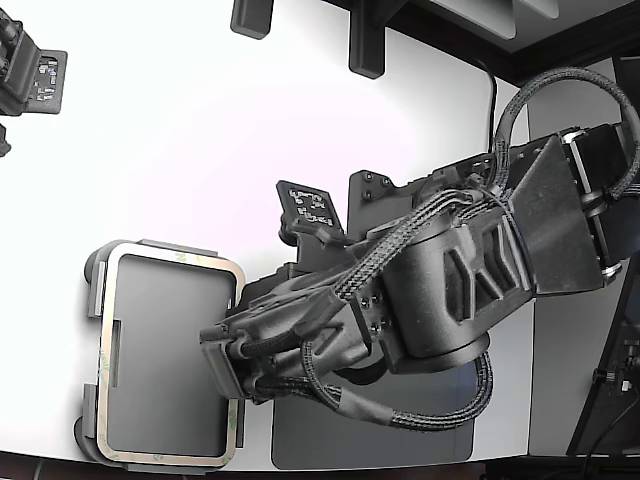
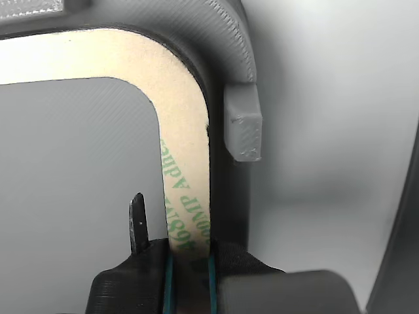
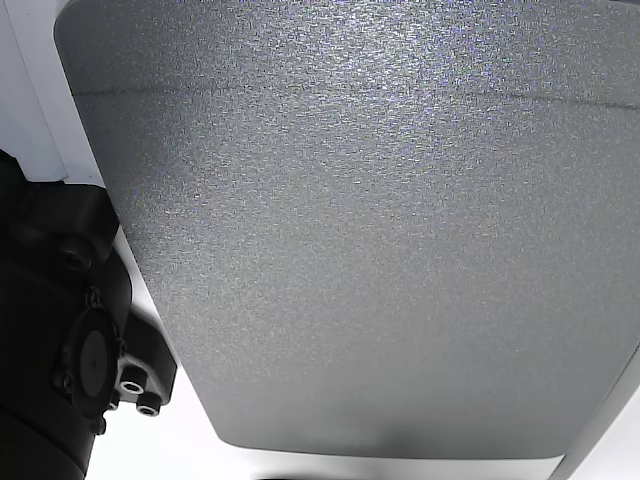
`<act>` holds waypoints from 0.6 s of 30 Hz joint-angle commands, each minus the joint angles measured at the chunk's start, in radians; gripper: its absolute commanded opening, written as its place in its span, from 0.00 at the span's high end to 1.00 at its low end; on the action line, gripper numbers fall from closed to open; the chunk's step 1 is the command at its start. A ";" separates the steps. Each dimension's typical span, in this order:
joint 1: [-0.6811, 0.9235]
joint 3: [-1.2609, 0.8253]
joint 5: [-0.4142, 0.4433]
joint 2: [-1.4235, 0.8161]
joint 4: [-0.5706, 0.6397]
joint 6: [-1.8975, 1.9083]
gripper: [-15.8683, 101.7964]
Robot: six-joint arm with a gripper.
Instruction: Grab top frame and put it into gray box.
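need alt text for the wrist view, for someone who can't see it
The gripper pinches one side of the cream top frame, which lies inside a rounded corner of the gray box. Green print runs along the strip, and a small gray tab juts from the box wall beside it.

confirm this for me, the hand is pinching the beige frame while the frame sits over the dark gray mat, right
Not the mat. The hand is pinching the beige frame, but the frame sits in the light gray box, as the exterior view shows. The dark gray mat lies apart, toward that view's right.

Bright, even overhead light; white table (image 1: 200,120) glares, nearly blown out; wrist view's far background soft; shadows faint.
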State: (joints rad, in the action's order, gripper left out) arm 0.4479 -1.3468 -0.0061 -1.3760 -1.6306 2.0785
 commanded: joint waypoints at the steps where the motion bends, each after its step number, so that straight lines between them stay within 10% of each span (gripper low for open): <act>1: -0.015 0.008 -0.002 -0.035 0.014 -0.002 0.97; 18: -0.015 -0.071 -0.005 -0.072 0.075 -0.002 0.97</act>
State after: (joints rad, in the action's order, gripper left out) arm 0.4464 -1.4327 -0.0092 -1.4159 -1.5601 2.0770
